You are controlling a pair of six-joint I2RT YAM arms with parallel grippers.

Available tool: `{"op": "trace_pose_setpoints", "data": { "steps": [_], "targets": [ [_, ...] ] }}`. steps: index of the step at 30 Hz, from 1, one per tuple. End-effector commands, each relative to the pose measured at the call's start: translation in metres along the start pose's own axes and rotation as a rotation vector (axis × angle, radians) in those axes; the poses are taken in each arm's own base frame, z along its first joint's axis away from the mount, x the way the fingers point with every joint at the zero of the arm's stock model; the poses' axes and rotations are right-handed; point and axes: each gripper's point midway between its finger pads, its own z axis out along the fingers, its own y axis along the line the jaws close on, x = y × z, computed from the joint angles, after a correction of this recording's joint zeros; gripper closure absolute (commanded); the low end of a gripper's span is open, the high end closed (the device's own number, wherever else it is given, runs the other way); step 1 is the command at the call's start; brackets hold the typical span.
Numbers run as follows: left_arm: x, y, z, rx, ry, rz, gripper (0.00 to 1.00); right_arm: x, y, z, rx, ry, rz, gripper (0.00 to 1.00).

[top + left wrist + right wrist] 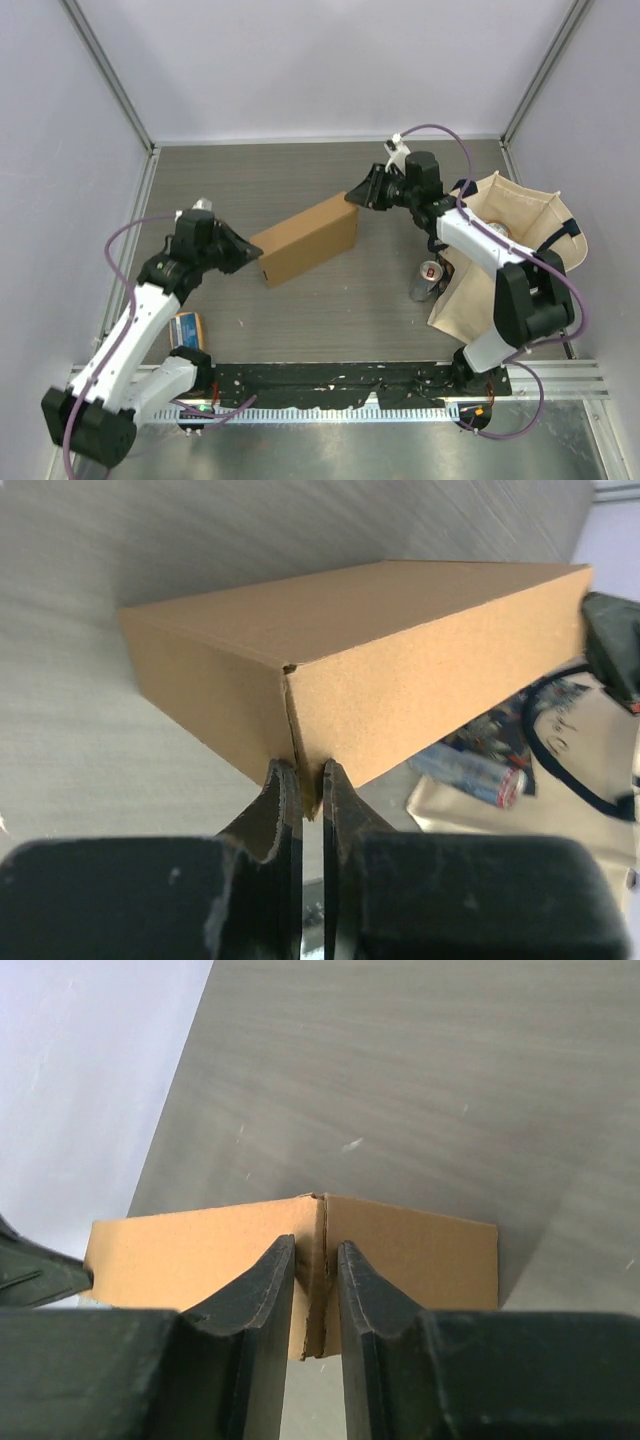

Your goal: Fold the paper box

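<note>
The paper box (305, 240) is a closed brown cardboard mailer held up above the middle of the table, at a slant. My left gripper (252, 252) is at its near-left corner. In the left wrist view the jaws (310, 775) are pinched shut on the bottom corner edge of the box (400, 650). My right gripper (355, 198) is at the opposite, far-right corner. In the right wrist view its fingers (317, 1250) are closed on the vertical corner edge of the box (420, 1250), one on each side.
A beige cloth tote bag (510, 240) lies open at the right, under the right arm. A drink can (428, 278) lies at the bag's left edge. A small orange-and-blue packet (187, 328) sits near the left arm's base. Walls enclose the table on three sides.
</note>
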Motion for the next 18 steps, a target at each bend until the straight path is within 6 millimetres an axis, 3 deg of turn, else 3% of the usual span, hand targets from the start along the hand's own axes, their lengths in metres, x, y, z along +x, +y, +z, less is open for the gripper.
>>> {"op": "trace_pose_setpoints", "data": {
  "steps": [1,3,5,7,8,10,14,16,18],
  "targets": [
    [-0.066,-0.080,0.027,0.164,-0.146,0.179,1.00,-0.021,0.054,0.018,-0.179,0.033,-0.098,0.85],
    [-0.075,-0.097,0.031,0.178,-0.137,0.204,1.00,-0.023,0.041,0.026,-0.126,0.035,-0.115,0.85],
    [-0.073,-0.095,0.041,0.171,-0.111,0.207,1.00,-0.012,0.026,0.028,-0.087,0.059,-0.122,0.85],
    [-0.063,-0.085,0.044,0.174,-0.089,0.203,1.00,-0.001,0.019,0.024,-0.065,0.060,-0.117,0.84],
    [-0.059,-0.078,0.045,0.164,-0.083,0.197,1.00,0.015,0.007,0.021,-0.037,0.078,-0.101,0.84],
    [-0.041,-0.052,0.047,0.129,-0.045,0.176,1.00,0.021,0.000,0.011,0.014,0.062,-0.103,0.83],
    [-0.011,-0.014,0.024,0.117,-0.040,0.147,0.99,0.051,-0.024,-0.007,0.116,0.134,-0.097,0.79],
    [-0.002,0.003,0.014,0.081,-0.033,0.151,0.94,0.056,-0.032,-0.015,0.170,0.157,-0.132,0.77],
    [0.002,0.012,-0.002,0.062,-0.048,0.169,0.74,0.069,-0.035,-0.022,0.192,0.191,-0.127,0.71]
  ]
}}
